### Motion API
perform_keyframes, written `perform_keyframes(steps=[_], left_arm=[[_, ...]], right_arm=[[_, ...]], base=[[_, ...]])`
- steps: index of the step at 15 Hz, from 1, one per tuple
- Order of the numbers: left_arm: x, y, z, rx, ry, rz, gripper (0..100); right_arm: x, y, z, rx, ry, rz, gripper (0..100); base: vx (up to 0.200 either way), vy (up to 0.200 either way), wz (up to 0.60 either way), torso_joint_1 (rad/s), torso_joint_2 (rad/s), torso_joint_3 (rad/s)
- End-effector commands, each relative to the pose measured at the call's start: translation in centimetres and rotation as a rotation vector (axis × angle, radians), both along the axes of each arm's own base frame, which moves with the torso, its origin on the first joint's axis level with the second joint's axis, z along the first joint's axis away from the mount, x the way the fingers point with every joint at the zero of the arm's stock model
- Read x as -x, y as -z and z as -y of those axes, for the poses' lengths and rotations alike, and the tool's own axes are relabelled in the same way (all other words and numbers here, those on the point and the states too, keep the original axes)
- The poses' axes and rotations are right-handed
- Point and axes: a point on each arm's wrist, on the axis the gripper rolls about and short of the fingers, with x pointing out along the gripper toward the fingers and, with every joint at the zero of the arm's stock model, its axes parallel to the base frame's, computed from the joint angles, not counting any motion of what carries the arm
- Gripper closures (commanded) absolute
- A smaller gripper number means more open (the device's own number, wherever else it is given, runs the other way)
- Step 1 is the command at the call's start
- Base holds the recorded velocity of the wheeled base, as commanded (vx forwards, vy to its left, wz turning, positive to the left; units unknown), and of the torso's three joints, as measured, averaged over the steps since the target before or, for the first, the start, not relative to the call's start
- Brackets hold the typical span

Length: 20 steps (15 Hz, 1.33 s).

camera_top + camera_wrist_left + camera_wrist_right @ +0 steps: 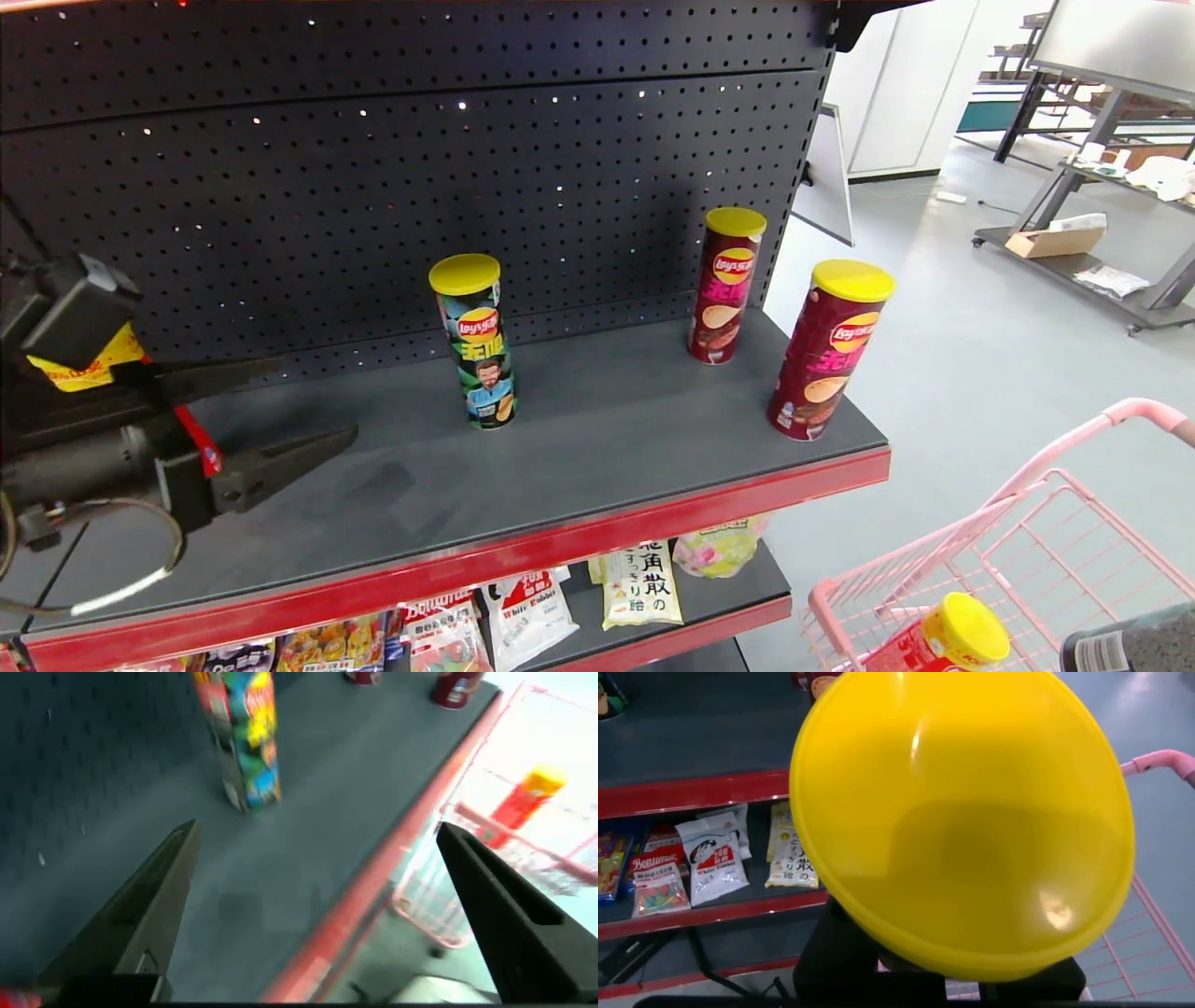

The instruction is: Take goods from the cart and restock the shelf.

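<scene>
Legend to printed matter on the goods; wording is not transcribed.

On the upper shelf, the green-labelled can carries a round red-and-yellow logo badge near its top, with large yellow characters below it. The rear maroon can and the front maroon can each bear the same kind of badge above pink characters.

On the lower shelf, a pale packet shows columns of bold black East Asian characters — the clearest print in the head view. Beside it, a white packet has a dark Latin-letter heading, and a red-topped packet has white lettering.

At the left, a yellow-and-red can bears red print — partly hidden, illegible. In the left wrist view the green-labelled can's label is too blurred to read.
</scene>
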Motion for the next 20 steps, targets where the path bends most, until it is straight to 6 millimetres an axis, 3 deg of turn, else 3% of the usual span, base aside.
perform_keyframes(steps=[1,7,14,20], left_arm=[[-5.6,2.3,0.5,-0.02,0.023,-0.052,0],[-9.8,4.7,2.1,-0.038,0.086,0.059,0],[-13.0,4.7,2.7,-0.05,0.041,0.113,0],[-15.0,5.2,5.1,-0.046,0.052,0.141,0]], right_arm=[[-0.1,0.0,0.0,0.002,0.001,-0.005,100],[-0.2,-0.1,0.0,0.004,0.001,-0.007,100],[-0.5,-0.6,-0.1,0.006,0.002,-0.016,100],[-0.5,-0.6,-0.1,0.004,0.004,-0.016,100]], base=[[0.0,0.0,0.0,0.0,0.0,0.0],[0.0,0.0,0.0,0.0,0.0,0.0],[0.0,0.0,0.0,0.0,0.0,0.0],[0.0,0.0,0.0,0.0,0.0,0.0]])
